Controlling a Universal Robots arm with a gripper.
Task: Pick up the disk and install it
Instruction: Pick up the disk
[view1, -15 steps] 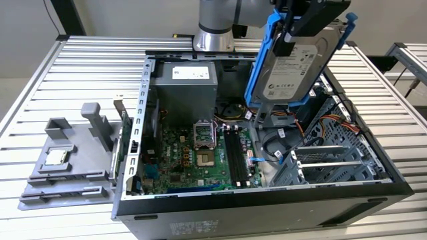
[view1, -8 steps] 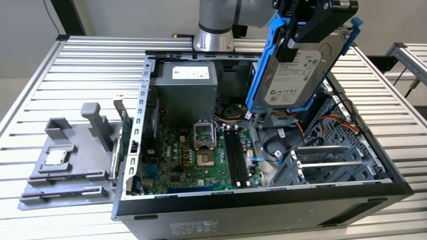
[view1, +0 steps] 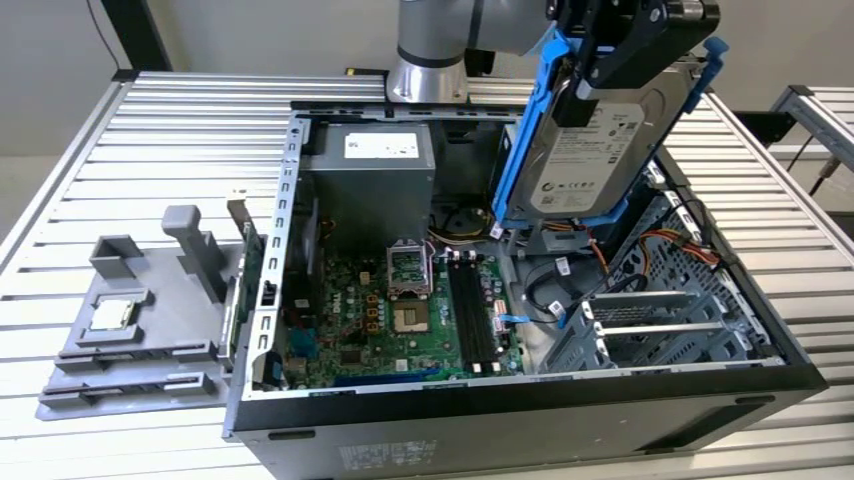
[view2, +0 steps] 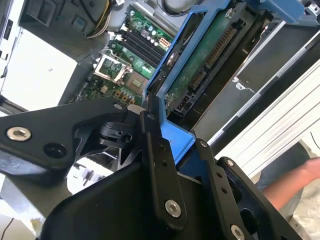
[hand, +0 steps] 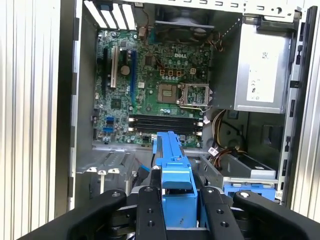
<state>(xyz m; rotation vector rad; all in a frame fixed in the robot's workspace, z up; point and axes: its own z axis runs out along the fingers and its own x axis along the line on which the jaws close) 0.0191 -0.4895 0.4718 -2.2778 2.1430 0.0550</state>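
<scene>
Here, in the exterior view, the gripper (view1: 603, 72) is clenched on the disk (view1: 597, 150), grasping its upper end by the blue rail frame (view1: 518, 150); the disk hangs steeply tilted, label outward, above the open computer case (view1: 534, 425), over the side of the case on the exterior view's right, apart from the drive cage (view1: 667, 320) beneath it; the case lies on its side in the middle of the slatted table (view1: 80, 160); inside it the motherboard (view1: 400, 310) covers the floor, and the power-supply box (view1: 374, 165) sits at the end nearest the arm's base; a grey fixture (view1: 147, 330) rests by the table's edge on the exterior view's left, beside the case, with a small square chip (view1: 114, 313) on it.

In the second wrist view the black fingers (view2: 160, 165) press the blue frame from both sides; the disk's green circuit board (view2: 210, 55) faces the camera; a person's arm (view2: 300, 175) shows beyond the case.

In the first wrist view the frame stands clamped between the fingers, above the case's interior.
</scene>
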